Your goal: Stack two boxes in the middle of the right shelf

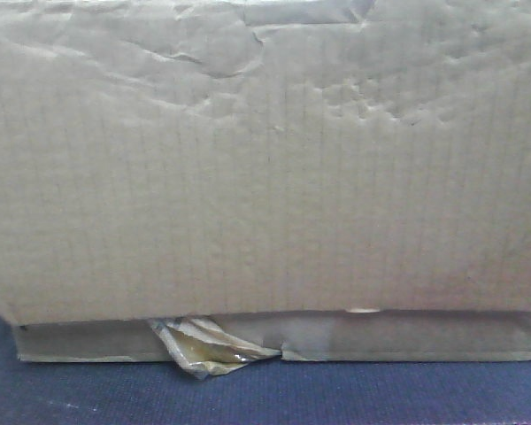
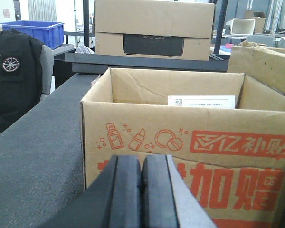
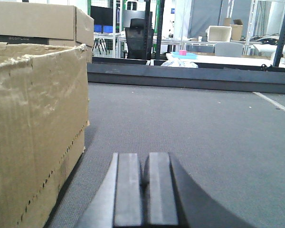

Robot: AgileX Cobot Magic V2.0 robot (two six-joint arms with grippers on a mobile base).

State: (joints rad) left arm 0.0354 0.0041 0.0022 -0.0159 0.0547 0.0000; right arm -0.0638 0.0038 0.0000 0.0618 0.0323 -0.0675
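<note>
An open printed carton (image 2: 187, 156), marked in red with bottle icons and Chinese characters, is being shown standing on the grey surface (image 2: 38, 156) directly ahead of the left gripper (image 2: 142, 171), with a white label (image 2: 202, 101) lying against its inner back wall. A plain cardboard box (image 2: 261, 66) is being seen just beside it to the right, and in the right wrist view the box is standing left of the right gripper (image 3: 146, 166). Both grippers' fingers (image 2: 126, 190) (image 3: 130, 190) are being held pressed together, with nothing pinched. The front view is being filled by a cardboard side (image 1: 265, 159) with crumpled tape (image 1: 208, 345) at its base; which box it belongs to cannot be told. A closed ECOFLOW carton (image 2: 154, 28) is being seen behind.
</note>
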